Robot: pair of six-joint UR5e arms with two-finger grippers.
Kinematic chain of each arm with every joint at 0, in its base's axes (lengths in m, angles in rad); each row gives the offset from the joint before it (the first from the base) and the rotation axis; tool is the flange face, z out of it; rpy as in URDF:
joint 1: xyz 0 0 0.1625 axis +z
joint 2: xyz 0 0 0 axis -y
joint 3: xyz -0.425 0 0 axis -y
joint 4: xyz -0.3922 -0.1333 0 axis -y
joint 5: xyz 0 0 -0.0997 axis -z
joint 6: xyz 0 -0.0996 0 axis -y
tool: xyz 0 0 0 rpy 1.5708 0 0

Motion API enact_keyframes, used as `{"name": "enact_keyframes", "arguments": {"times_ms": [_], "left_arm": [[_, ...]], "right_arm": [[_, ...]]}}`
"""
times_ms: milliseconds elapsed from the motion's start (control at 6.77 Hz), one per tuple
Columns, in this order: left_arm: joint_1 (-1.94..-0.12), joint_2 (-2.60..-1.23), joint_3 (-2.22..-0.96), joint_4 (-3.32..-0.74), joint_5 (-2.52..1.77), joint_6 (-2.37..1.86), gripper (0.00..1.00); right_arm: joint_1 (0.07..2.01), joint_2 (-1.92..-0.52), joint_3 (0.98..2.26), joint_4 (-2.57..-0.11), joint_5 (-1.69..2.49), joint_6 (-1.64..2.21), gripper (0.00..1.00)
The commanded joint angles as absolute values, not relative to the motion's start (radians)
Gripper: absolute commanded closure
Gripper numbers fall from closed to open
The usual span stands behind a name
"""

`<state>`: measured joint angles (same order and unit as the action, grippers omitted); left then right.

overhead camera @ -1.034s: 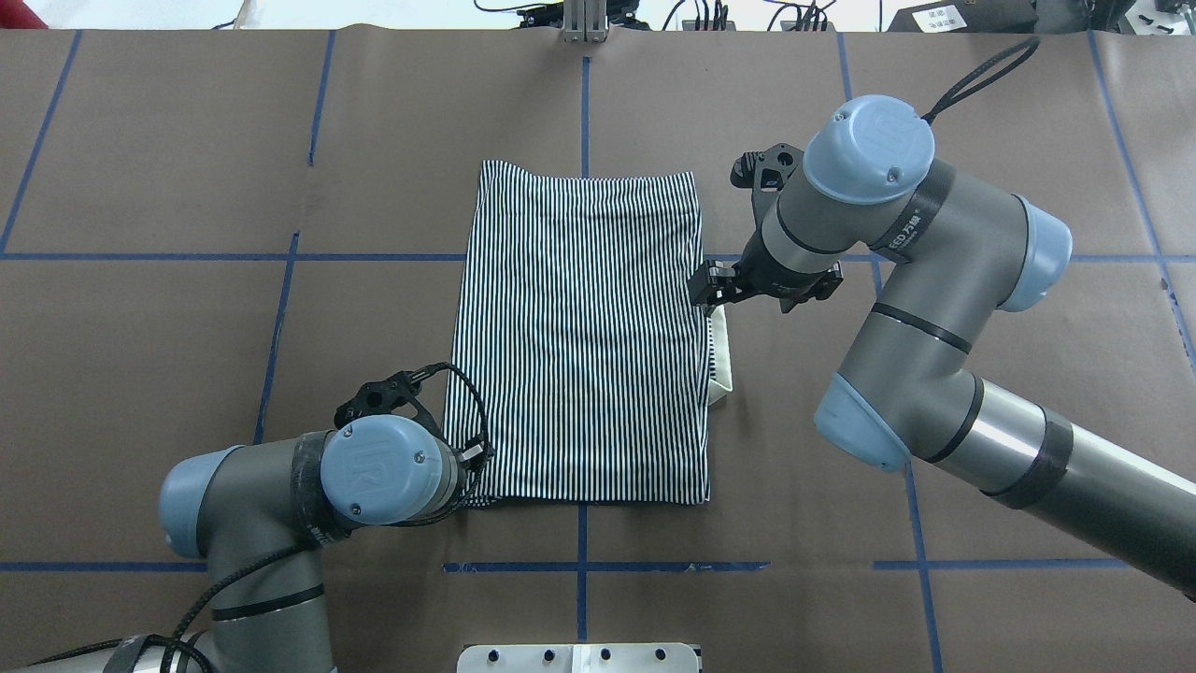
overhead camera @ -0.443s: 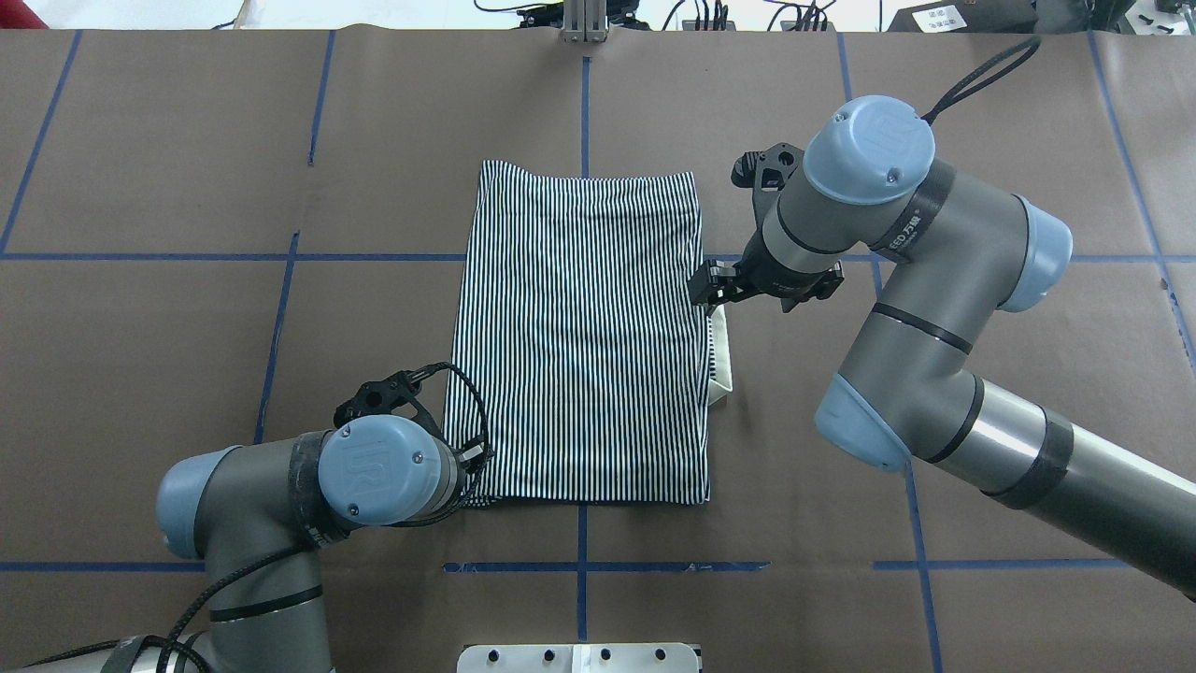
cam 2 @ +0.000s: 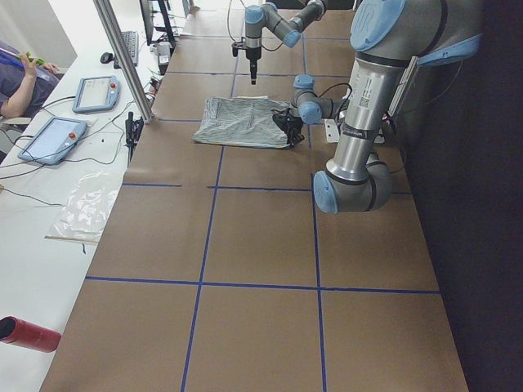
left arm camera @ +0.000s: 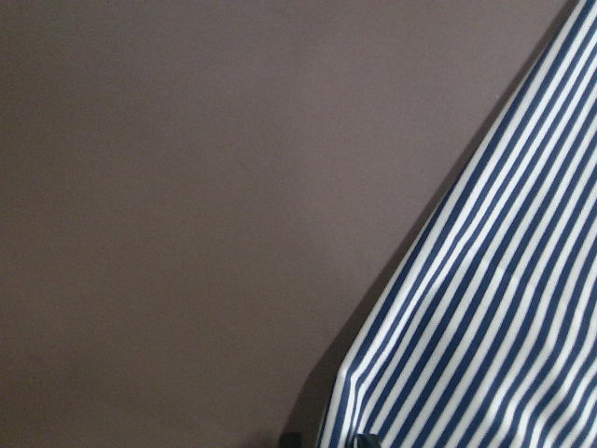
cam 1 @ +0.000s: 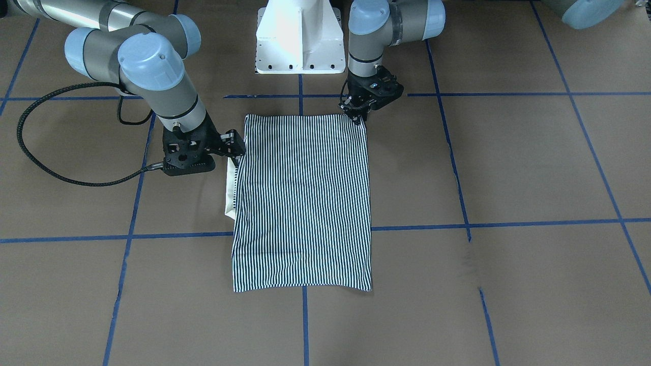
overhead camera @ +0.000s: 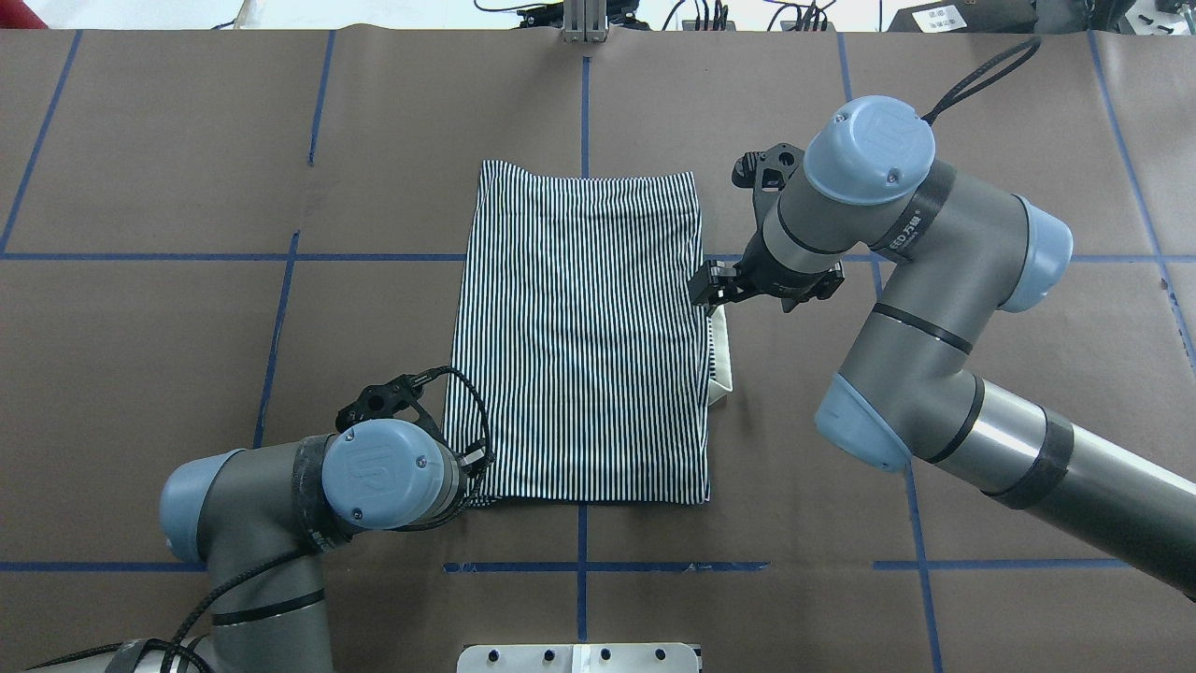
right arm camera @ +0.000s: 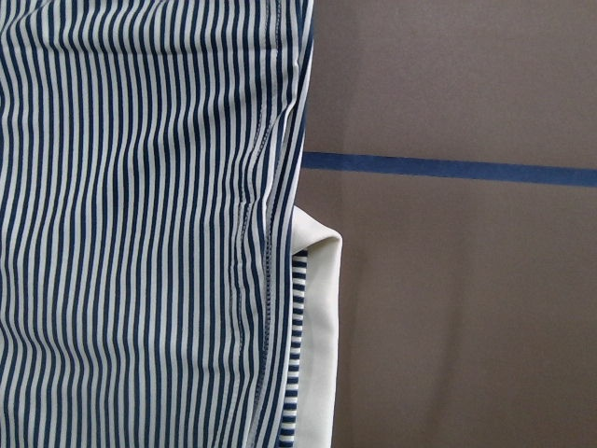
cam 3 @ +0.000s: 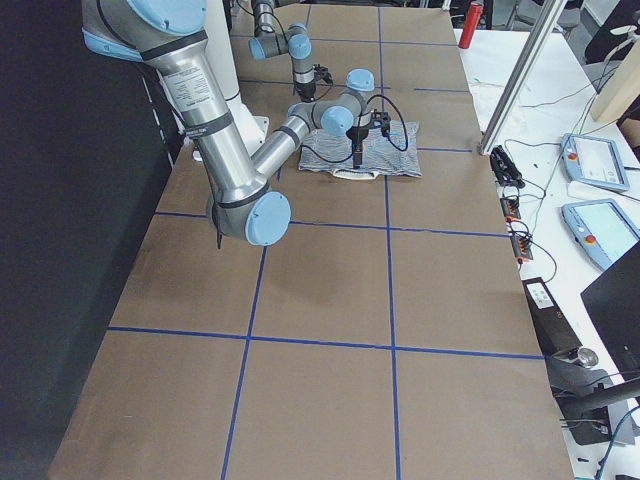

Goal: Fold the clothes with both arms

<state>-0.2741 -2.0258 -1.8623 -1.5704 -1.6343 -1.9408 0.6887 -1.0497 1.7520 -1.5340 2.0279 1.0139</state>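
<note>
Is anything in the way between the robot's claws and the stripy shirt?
No, nothing visible. The black left gripper sits at a corner of the folded navy-and-white striped shirt, and the black right gripper at its side edge, by the cream collar.

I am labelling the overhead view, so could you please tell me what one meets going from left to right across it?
Left arm → striped shirt → right arm. The cream collar and the right gripper overlap at the shirt's right edge, so they are left out.

L arm [overhead camera: 271,491] tucked low near base, R arm [overhead camera: 934,280] stretched fwd.
</note>
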Motion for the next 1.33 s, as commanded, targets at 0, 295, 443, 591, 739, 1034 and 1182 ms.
{"name": "enact_keyframes", "arguments": {"times_ms": [0, 295, 443, 591, 739, 1034, 1182], "left_arm": [[-0.262, -2.026, -1.861, -1.569, -1.634, -1.942, 0.67], [-0.262, -2.029, -1.864, -1.569, -1.635, -1.947, 0.91], [-0.264, -2.028, -1.870, -1.569, -1.635, -1.944, 1.00], [-0.265, -2.028, -1.878, -1.569, -1.638, -1.930, 1.00], [-0.270, -2.028, -1.893, -1.569, -1.640, -1.925, 1.00], [-0.276, -2.026, -1.896, -1.574, -1.641, -1.808, 1.00], [-0.282, -2.026, -1.905, -1.574, -1.643, -1.768, 1.00]], "right_arm": [[0.687, -1.052, 1.752, -1.534, 2.028, 1.014, 0.00], [0.689, -1.052, 1.753, -1.534, 2.028, 1.014, 0.00], [0.689, -1.051, 1.755, -1.534, 2.028, 1.014, 0.00], [0.689, -1.052, 1.756, -1.534, 2.028, 1.015, 0.00], [0.686, -1.052, 1.761, -1.534, 2.028, 1.073, 0.00], [0.593, -1.052, 1.813, -1.528, 1.982, 1.396, 0.00], [0.527, -1.051, 1.859, -1.529, 1.921, 1.561, 0.00]]}}
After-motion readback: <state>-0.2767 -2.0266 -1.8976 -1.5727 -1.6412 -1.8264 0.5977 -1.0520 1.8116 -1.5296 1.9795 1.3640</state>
